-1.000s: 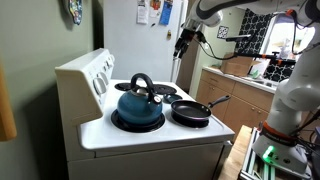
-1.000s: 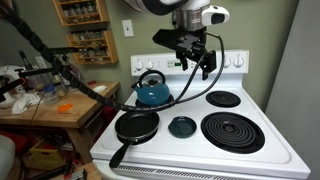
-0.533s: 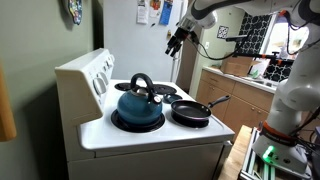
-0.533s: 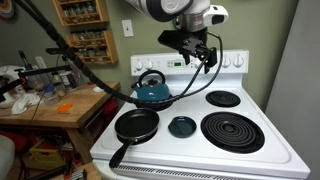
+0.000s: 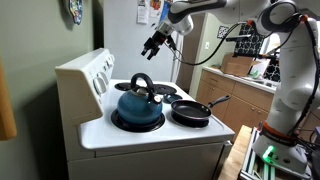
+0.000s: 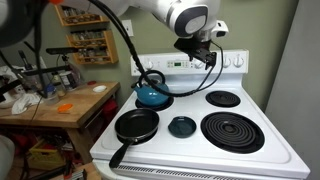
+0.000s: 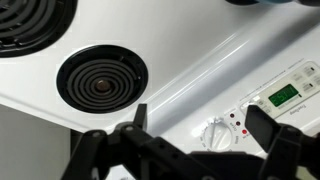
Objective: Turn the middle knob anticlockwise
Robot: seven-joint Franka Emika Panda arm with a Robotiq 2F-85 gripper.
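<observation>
Gripper [image 5: 154, 44] is in the air at upper centre of an exterior view, above the back of the stove [image 5: 150, 138]. It is off the back panel [image 5: 80, 68] and touching nothing. The fingers [image 7: 263, 130] are spread wide and empty; in the wrist view they come in from the bottom edge, one at centre and one at right.

The middle knob [image 5: 102, 74] sits in the row of white dials on the panel face, left of centre and lower left of the gripper. The dials are very small there, so its pointer angle is unreadable.

Wrist view: one white dial [image 7: 215, 134] shows in the gap between the fingers at lower right, just beside a green display [image 7: 283, 95]. I can't tell whether that dial is the centre one. A coil burner [image 7: 102, 85] is at centre left.

In another exterior view the gripper [image 6: 201, 47] overlaps the panel at upper centre and hides part of the dial row.

On the cooktop surface:
- blue kettle [image 5: 136, 105] on a coil, left of centre
- black pan [image 5: 191, 112] just beside it to the right, handle pointing up and right
- small dark round dish [image 6: 181, 126] beside the pan
</observation>
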